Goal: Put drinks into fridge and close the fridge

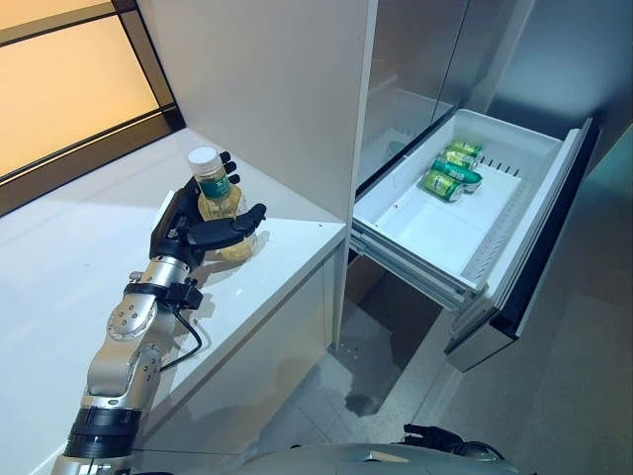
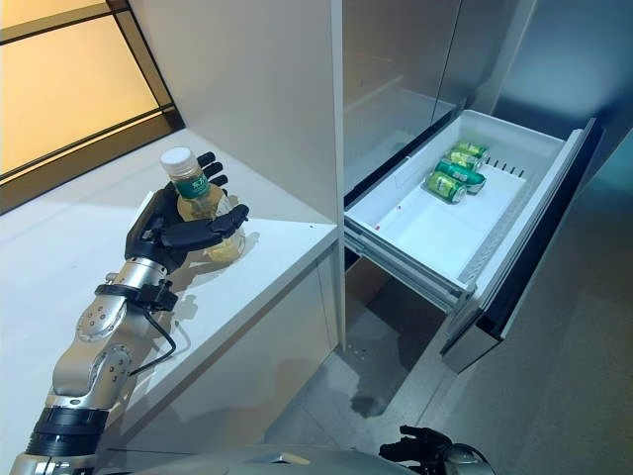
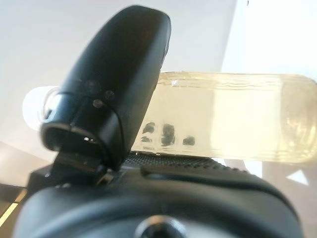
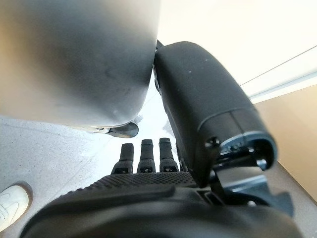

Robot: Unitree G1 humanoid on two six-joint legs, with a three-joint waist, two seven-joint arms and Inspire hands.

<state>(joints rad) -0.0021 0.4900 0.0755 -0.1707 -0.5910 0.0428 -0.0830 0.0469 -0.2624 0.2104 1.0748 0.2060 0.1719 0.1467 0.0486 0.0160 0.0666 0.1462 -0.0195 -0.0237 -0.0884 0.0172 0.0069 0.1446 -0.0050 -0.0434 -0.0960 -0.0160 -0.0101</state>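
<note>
A bottle [image 1: 213, 193] of pale yellow drink with a white cap and a green label stands upright on the white counter [image 1: 69, 247]. My left hand [image 1: 193, 233] is open around it, fingers behind and thumb across the front. The left wrist view shows the thumb [image 3: 119, 84] lying over the bottle [image 3: 237, 119]. The fridge drawer [image 1: 435, 282] stands pulled out to the right, white inside, with green cans [image 1: 453, 173] lying at its far end. My right hand [image 4: 148, 198] hangs low over the floor, fingers relaxed and empty; it also shows in the right eye view [image 2: 420, 443].
A tall white cabinet panel [image 1: 267, 89] stands between the counter and the grey fridge [image 1: 425, 49]. The drawer's dark front [image 1: 534, 257] juts into the floor space. A person's white shoe [image 4: 10, 206] shows on the floor near my right hand.
</note>
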